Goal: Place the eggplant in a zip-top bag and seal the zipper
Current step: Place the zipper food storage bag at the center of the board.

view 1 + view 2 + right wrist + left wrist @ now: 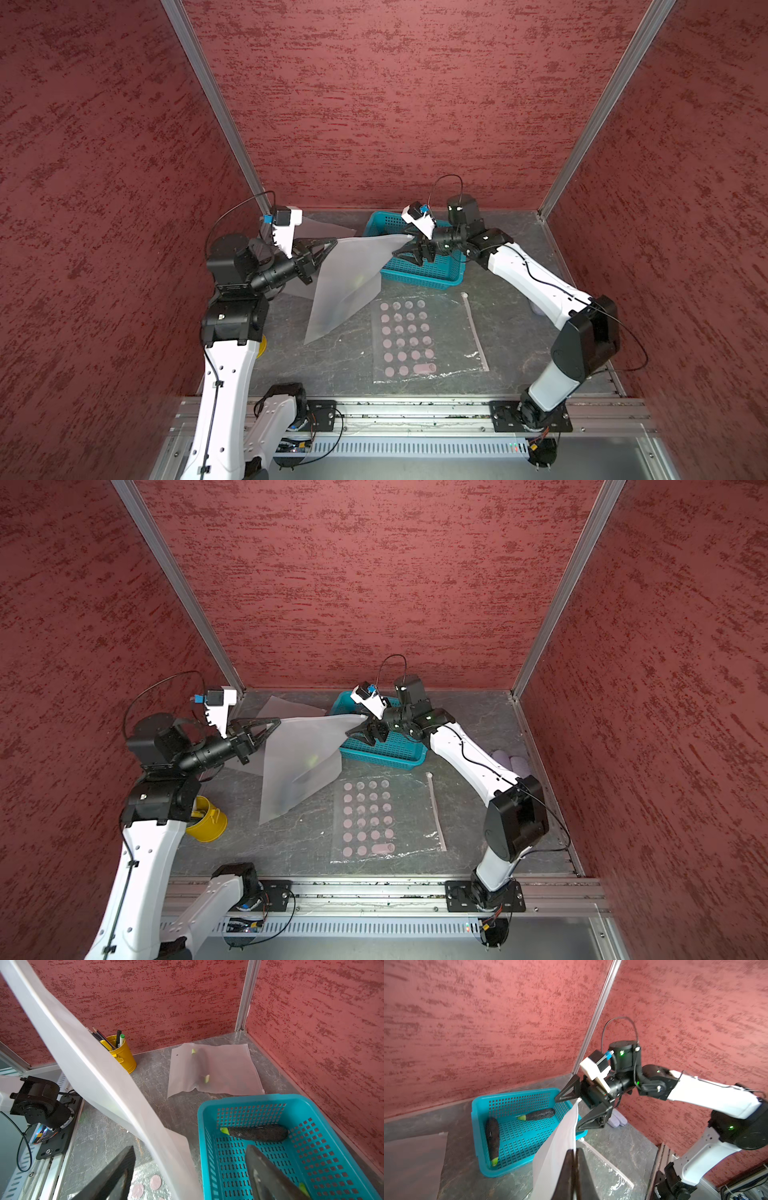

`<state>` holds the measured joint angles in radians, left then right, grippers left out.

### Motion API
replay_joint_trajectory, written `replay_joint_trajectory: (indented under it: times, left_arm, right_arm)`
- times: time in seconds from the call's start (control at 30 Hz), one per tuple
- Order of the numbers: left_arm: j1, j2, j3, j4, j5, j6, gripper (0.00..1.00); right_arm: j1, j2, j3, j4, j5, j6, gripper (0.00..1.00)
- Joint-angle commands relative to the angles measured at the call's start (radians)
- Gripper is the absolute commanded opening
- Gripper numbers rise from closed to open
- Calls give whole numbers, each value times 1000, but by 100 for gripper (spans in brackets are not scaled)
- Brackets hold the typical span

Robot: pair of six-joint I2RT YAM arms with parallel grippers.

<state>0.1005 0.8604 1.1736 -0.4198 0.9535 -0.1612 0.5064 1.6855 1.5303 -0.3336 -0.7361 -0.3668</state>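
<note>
A frosted zip-top bag hangs stretched between the two arms above the table. My left gripper is shut on one top corner of it. The bag's other top corner runs between the fingers of my right gripper, which stands open and apart from the film. Two dark eggplants with green stems, one and another, lie in the blue basket under the right gripper. In the right wrist view one eggplant shows in full.
A second frosted bag lies flat at the back left; green tips show through it. A clear bag with pink dots lies in the middle front. A yellow cup of pens stands by the left arm. A lavender object sits at the right wall.
</note>
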Motion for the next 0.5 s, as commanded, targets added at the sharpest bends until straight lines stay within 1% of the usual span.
replay_joint_trajectory:
  times: [0.0,0.03,0.1,0.23,0.37,0.47]
  left_arm:
    - [45,3,85,-154,21,-22,0]
    - [59,17,105,-223,-20,-19,0]
    - [102,45,110,-313,-66,-35,0]
    - [201,77,28,-347,-51,-81,0]
    - [215,109,-24,-364,-118,-64,0]
    - [216,166,-53,-336,-169,-52,0]
  right_arm:
    - [-10,-48,-5,51,31,-2,86]
    - [-12,-53,-10,57,40,4,86]
    - [-18,-60,-18,70,57,16,87]
    - [-31,-54,-27,79,77,33,87]
    - [-33,-46,-24,77,79,37,87]
    - [-35,-37,-26,85,79,40,88]
